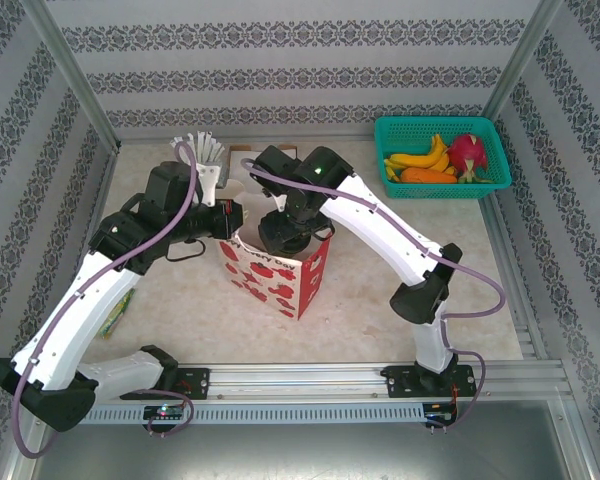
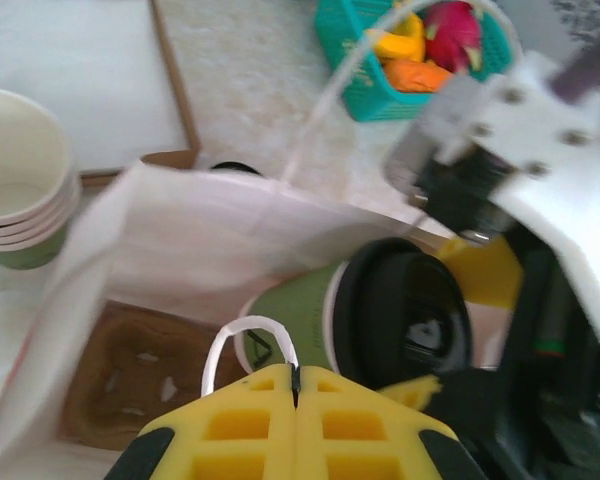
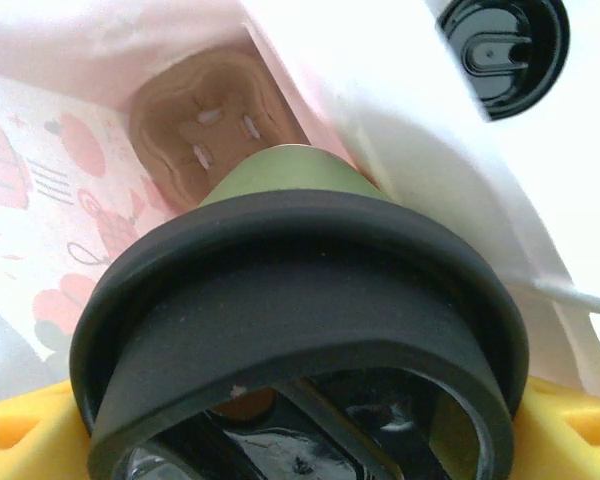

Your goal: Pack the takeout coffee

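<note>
- right gripper [image 3: 300,435] is clamped on the takeout coffee [image 2: 290,312], black lid toward its wrist camera; the cup hangs tilted at the mouth of the paper bag [image 1: 280,282], above the brown tray [image 3: 215,120] on the bag's floor
- left gripper [image 2: 295,400] is pinched closed on the bag's white handle [image 2: 248,324], at the bag's left edge

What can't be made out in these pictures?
- Inside of the bag, top view: covered by the right gripper.
- Bottom of the coffee cup, right wrist view: behind its own lid.
- Right gripper's fingers, same view: cut off by the bottom edge.
- Stack of cups, left wrist view: cut off by the left edge.
</note>
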Tool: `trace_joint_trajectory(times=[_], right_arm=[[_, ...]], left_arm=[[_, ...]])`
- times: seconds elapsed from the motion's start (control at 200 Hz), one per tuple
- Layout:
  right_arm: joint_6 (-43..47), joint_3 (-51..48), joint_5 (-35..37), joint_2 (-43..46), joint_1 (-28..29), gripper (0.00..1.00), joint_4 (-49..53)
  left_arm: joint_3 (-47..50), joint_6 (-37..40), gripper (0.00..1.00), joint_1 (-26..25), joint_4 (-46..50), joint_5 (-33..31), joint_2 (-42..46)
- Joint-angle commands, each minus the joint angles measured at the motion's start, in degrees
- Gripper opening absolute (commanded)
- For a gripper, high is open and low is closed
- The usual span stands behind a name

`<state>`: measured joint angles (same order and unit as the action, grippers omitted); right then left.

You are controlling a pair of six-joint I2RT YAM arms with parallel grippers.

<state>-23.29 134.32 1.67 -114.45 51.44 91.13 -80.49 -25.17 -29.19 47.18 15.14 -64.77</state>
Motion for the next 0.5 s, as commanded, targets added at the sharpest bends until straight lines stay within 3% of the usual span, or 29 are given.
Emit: trace_joint_trajectory(times=[0.0, 0.07, 0.245, 0.37, 0.495], right_arm=[[5.0, -0.1, 2.4, 1.3, -0.6, 0.64, 4.8], [7.9, 0.1, 1.8, 1.6, -0.5, 0.64, 5.7], [12.3, -1.0, 1.7, 2.4, -0.6, 0.64, 6.5], [14.3, -2.5, 0.6, 3.3, -0.6, 0.64, 6.0], [15.7, -5.4, 0.6, 4.8, -0.7, 0.64, 4.5]], left_arm=[[-0.6, -1.9, 0.00, -2.2, -4.4, 3.4, 0.2], [0.0, -2.2, 0.02, -2.5, -5.4, 4.7, 0.3], [-1.3, 2.4, 0.25, -2.4, -2.9, 3.9, 1.5], [-3.4, 4.6, 0.55, -1.9, 1.4, -1.6, 1.7], [-2.7, 4.2, 0.76, -0.4, 2.1, -11.0, 3.1]])
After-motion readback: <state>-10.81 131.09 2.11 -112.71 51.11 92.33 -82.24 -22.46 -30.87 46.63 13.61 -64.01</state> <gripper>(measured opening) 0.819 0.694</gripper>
